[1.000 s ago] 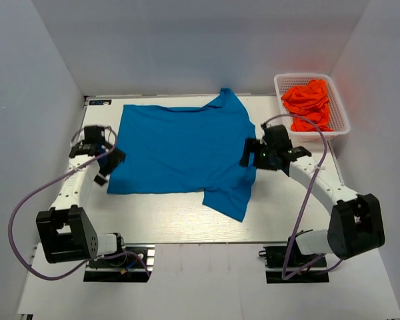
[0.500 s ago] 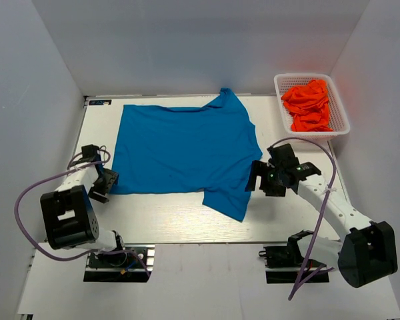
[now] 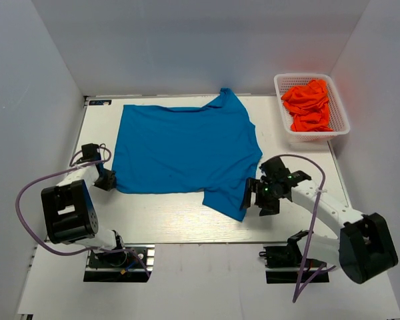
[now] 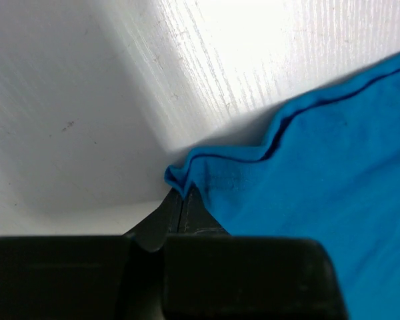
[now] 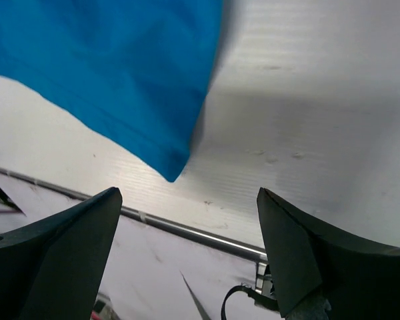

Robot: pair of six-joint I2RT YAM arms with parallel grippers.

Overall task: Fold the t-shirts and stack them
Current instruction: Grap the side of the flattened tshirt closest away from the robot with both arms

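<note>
A bright blue t-shirt (image 3: pixel 187 150) lies spread flat on the white table, one sleeve hanging toward the near edge. My left gripper (image 3: pixel 109 181) sits at its near-left corner. In the left wrist view the left gripper (image 4: pixel 180 200) is shut, with the bunched corner of the blue t-shirt (image 4: pixel 320 173) pinched at its tips. My right gripper (image 3: pixel 252 199) hovers just right of the near sleeve. It stands open (image 5: pixel 187 193) over bare table, and the blue sleeve's tip (image 5: pixel 172 175) lies just ahead of it, untouched. Orange-red t-shirts (image 3: pixel 307 103) lie crumpled in the basket.
A white mesh basket (image 3: pixel 317 135) stands at the back right corner. The table's near edge with a metal rail (image 5: pixel 187 230) runs right under the right gripper. Grey walls close in the left, back and right sides.
The left gripper went from open to shut on the shirt's near-left corner. The right arm moved toward the near edge, down alongside the sleeve, and stayed open.
</note>
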